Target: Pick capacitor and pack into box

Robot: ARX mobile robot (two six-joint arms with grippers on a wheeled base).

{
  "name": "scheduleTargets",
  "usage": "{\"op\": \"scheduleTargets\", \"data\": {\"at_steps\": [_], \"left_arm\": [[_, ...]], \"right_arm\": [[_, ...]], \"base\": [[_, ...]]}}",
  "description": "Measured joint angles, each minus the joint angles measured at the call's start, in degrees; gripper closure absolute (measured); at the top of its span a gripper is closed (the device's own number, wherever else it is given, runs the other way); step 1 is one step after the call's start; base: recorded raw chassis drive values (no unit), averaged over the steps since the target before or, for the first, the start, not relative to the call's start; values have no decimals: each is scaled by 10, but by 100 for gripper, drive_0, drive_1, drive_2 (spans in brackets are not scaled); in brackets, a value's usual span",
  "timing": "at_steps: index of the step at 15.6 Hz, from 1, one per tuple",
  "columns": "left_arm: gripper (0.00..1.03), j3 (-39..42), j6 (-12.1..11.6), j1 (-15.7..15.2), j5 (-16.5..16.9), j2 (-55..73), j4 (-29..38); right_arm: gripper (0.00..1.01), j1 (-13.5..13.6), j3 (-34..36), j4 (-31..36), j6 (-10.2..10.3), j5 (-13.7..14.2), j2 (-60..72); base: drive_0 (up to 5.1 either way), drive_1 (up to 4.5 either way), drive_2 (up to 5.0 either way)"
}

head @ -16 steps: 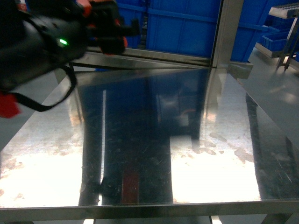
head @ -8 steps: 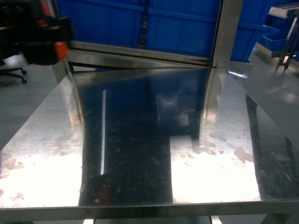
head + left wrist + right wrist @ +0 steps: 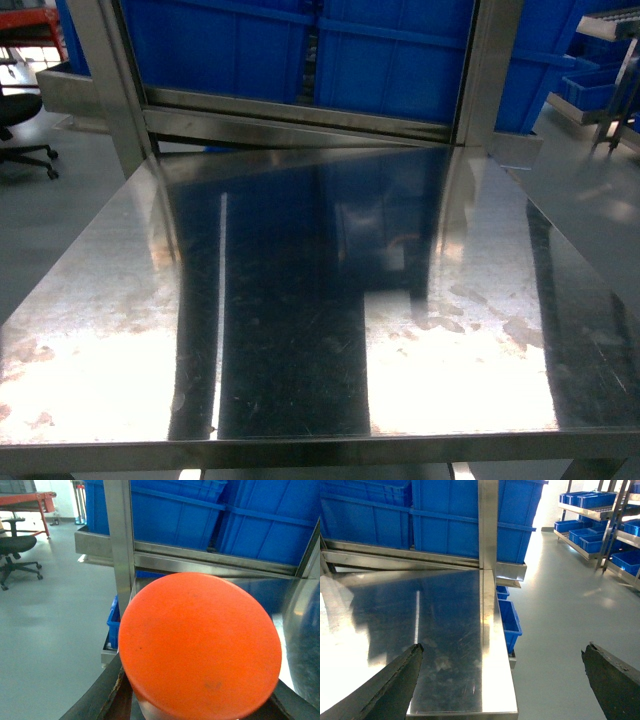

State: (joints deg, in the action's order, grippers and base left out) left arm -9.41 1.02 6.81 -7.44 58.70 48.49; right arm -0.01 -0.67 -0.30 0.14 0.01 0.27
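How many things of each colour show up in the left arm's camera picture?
Orange: 1, the disc
Blue: 3, two large bins and one small bin
Black: 1, the office chair
Red: 1, the table frame
Total: 6

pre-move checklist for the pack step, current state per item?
1. Left gripper loaded: ok, a large orange round object sits between its fingers in the left wrist view. Whether it is the capacitor: cannot tell.
2. Right gripper free: ok, fingers wide apart, nothing between them.
3. Box located: not ok, no peach-pink tub in any view.
4. Steel table surface: ok, nothing resting on the part in view.
5. Arms out of the head view: ok, neither arm shows there.
6. Surroundings: blue bins behind the table frame, office chair off to the left; neither touches the table top.
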Motion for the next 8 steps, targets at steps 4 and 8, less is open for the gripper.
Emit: {"op": "scheduleTargets", "data": {"at_steps": [4,8], "left_arm": [[58,49,0,-52,63,-111,-63],[58,86,0,-67,75,-182,-98]], "right_arm": [[3,0,0,0,0,0,0],[3,0,0,0,0,0,0]], "base": [[0,0,0],[0,0,0]]}}
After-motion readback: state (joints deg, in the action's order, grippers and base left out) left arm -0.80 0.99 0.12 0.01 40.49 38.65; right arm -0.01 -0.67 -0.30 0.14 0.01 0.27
